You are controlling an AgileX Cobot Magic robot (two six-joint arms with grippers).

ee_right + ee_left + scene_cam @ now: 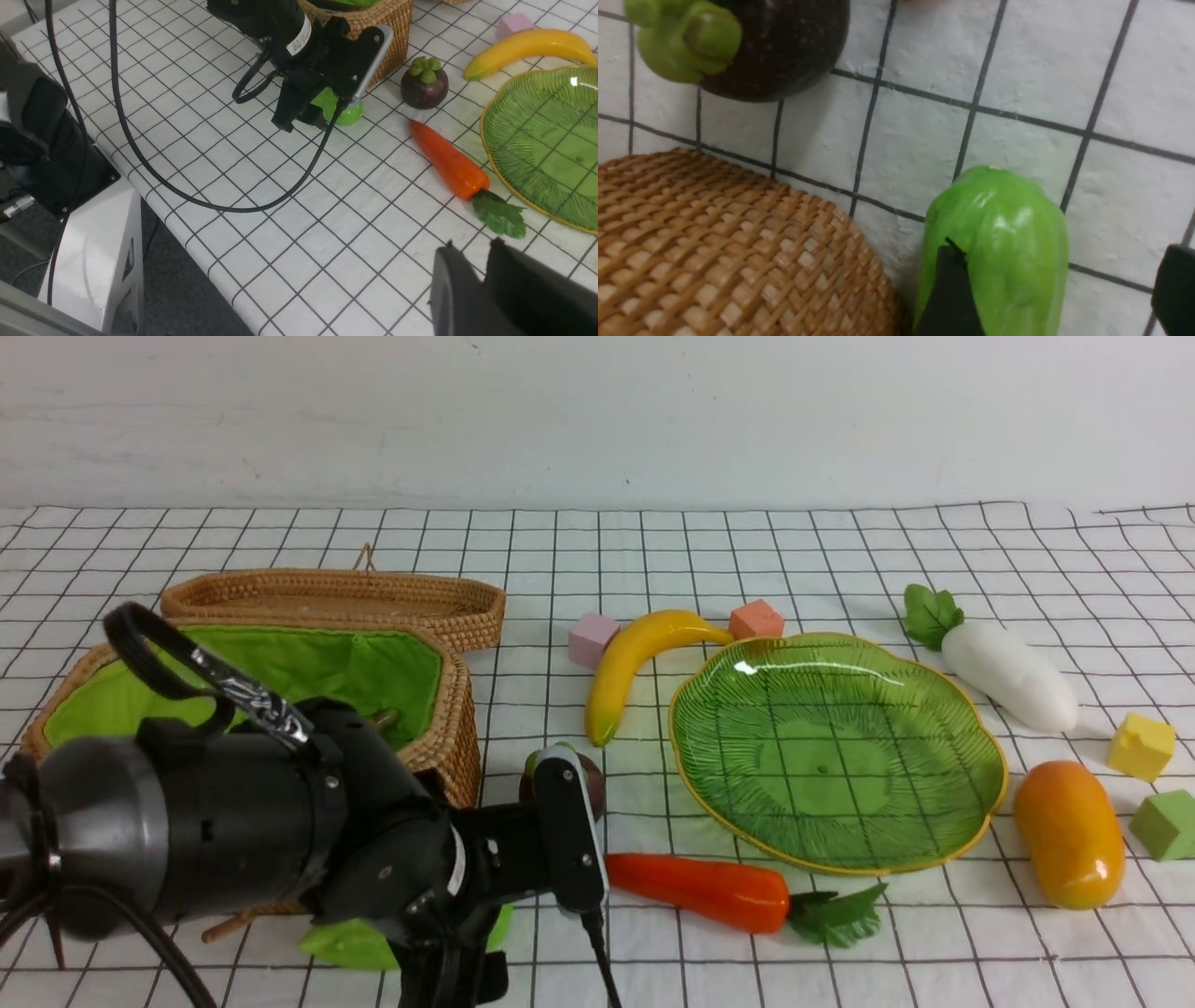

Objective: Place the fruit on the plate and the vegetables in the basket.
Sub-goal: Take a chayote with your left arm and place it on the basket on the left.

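Well, on your grid-clothed tabletop (653, 551), beneath a plain white wall (597, 420), the left gripper (1059, 284) straddles the gourd (1004, 233) with jaws apart; the right gripper (483, 266) seems closed and empty.

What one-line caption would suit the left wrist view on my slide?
Open left hand over the light-green gourd on the checked cloth, beside the woven basket, mangosteen nearby.
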